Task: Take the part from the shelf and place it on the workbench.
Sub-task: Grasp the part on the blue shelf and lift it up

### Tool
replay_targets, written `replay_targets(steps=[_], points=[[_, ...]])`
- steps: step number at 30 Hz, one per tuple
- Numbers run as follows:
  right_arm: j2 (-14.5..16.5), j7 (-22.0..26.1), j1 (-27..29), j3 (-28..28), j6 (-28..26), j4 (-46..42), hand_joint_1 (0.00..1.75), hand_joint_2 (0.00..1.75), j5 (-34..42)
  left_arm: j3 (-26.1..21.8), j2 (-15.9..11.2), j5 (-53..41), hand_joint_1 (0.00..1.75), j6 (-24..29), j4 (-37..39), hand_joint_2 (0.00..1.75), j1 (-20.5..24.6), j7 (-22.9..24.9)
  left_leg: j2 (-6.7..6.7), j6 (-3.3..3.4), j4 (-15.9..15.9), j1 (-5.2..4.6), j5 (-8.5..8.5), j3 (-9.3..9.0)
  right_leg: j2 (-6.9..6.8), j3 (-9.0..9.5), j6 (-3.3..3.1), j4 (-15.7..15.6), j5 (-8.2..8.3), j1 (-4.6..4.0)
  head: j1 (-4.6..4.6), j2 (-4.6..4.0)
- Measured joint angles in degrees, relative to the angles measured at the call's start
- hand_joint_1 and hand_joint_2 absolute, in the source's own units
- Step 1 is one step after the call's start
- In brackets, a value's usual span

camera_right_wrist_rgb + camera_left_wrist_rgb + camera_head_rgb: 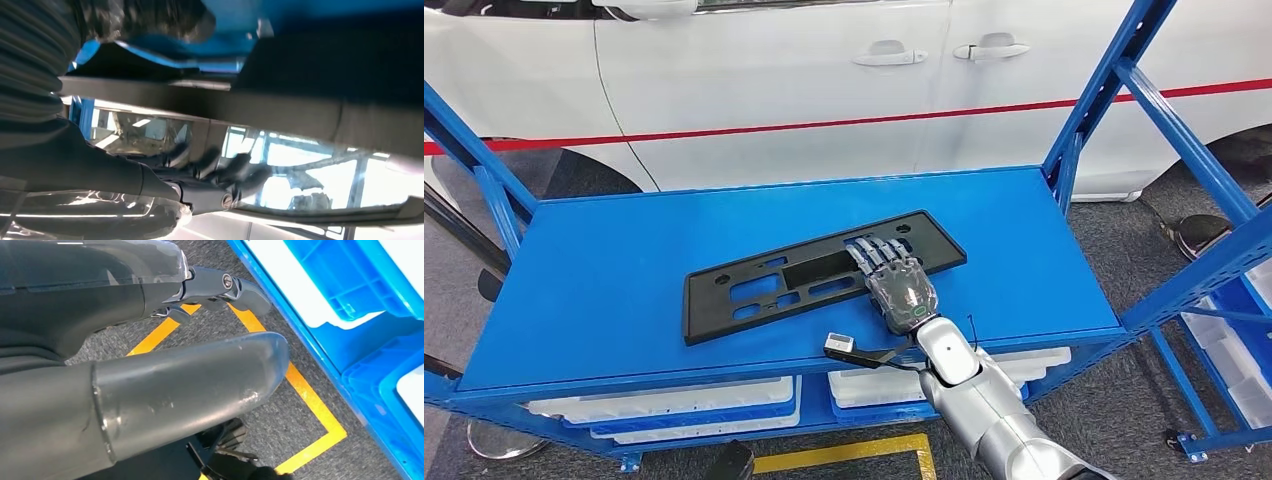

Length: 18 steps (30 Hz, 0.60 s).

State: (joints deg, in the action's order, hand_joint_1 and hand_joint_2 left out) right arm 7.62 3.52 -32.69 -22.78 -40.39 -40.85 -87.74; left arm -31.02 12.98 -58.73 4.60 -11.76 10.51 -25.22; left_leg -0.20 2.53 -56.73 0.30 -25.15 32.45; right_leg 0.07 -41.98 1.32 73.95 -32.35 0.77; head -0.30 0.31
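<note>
Right hand fingers flat on black part, grip unclear; white car behind blue shelf.

The shelf is bright blue; the part on it is matte black. The white car behind carries a red stripe. Yellow tape lines the grey floor.
</note>
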Motion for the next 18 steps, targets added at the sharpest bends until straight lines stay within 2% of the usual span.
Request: replay_targets(steps=[1,2,4,5,9,11,13,14,15,16,18], points=[[-0.01,0.00,0.02,0.00,0.00,0.13,1.75,1.75,0.01,0.00,0.01,0.00,0.00,-0.01,0.00,0.00,-0.03,-0.01,-0.04,-0.05,-0.14,-0.01,-0.11,-0.02,-0.01,0.83,-0.05,-1.89,1.63,0.01,0.01,0.00],[-0.02,0.00,-0.01,0.00,0.00,0.21,1.75,1.75,0.01,0.00,0.04,0.00,0.00,-0.01,0.00,0.00,-0.04,-0.01,-0.08,-0.15,-0.37,-0.02,-0.30,-0.06,-0.02,2.54,-0.16,-5.51,3.85,0.01,0.01,0.00],[0.00,0.00,-0.14,-0.02,-0.01,0.30,1.75,1.75,0.01,0.00,0.10,0.00,0.00,-0.01,0.00,0.00,0.00,-0.02,-0.15,-0.55,-1.03,-0.18,-0.78,0.16,-0.02,5.78,-0.60,-12.31,6.53,-0.07,-0.01,0.00],[0.02,0.03,-0.19,-0.05,-0.02,0.33,1.75,1.75,0.01,0.00,0.13,0.00,0.00,-0.01,0.00,0.00,0.03,-0.03,-0.16,-0.79,-1.32,-0.27,-0.96,0.33,0.00,6.49,-0.84,-13.97,6.86,-0.14,-0.02,0.00],[0.10,0.09,-0.60,-0.35,-0.12,0.37,1.75,1.75,0.01,0.00,0.15,0.01,0.00,-0.02,0.00,0.00,0.08,-0.07,-0.13,-1.94,-1.97,-0.36,-1.68,0.57,0.01,6.79,-1.95,-14.86,6.83,-0.10,-0.03,0.00],[0.19,0.10,-0.93,-0.54,-0.12,0.37,1.75,1.75,0.01,0.00,0.15,0.02,0.00,-0.03,0.00,0.00,0.11,-0.07,-0.08,-2.66,-6.07,-0.15,-4.30,2.29,-0.16,7.04,-2.50,-15.18,6.96,0.12,-0.07,0.00],[0.22,0.11,-1.01,-0.72,-0.11,0.38,1.75,1.75,0.01,0.00,0.15,0.02,0.00,-0.03,0.00,0.00,0.05,-0.07,-0.08,-3.23,-13.98,0.10,-8.03,5.93,-0.28,7.05,-2.71,-15.21,6.92,0.09,-0.08,0.00],[0.22,0.11,-0.99,-0.78,-0.08,0.39,1.75,1.75,0.02,0.00,0.15,0.02,0.00,-0.03,0.00,0.00,-0.04,-0.07,-0.07,-3.40,-17.13,0.20,-8.99,7.48,-0.31,7.06,-2.73,-15.20,6.91,0.08,-0.08,0.00],[0.22,0.11,-0.97,-0.81,-0.04,0.39,1.75,1.75,0.03,0.00,0.14,0.03,0.00,-0.03,0.00,0.00,-0.12,-0.07,-0.07,-3.49,-18.45,0.28,-8.88,8.18,-0.32,7.08,-2.73,-15.20,6.89,0.07,-0.09,0.00],[0.21,0.11,-0.97,-0.83,0.00,0.37,1.75,1.75,0.07,0.00,0.14,0.06,0.00,-0.03,0.00,0.00,-0.17,-0.07,-0.06,-3.48,-17.18,0.34,-7.52,7.62,-0.29,7.15,-2.72,-15.19,6.88,0.08,-0.09,0.00],[0.20,0.11,-0.96,-0.83,0.05,0.14,1.75,1.75,0.14,0.00,0.13,0.13,0.00,-0.03,0.00,0.00,-0.15,-0.09,-0.04,-3.17,-9.02,0.39,-3.27,3.77,-0.21,7.36,-2.61,-15.19,6.83,0.09,-0.08,0.00]])
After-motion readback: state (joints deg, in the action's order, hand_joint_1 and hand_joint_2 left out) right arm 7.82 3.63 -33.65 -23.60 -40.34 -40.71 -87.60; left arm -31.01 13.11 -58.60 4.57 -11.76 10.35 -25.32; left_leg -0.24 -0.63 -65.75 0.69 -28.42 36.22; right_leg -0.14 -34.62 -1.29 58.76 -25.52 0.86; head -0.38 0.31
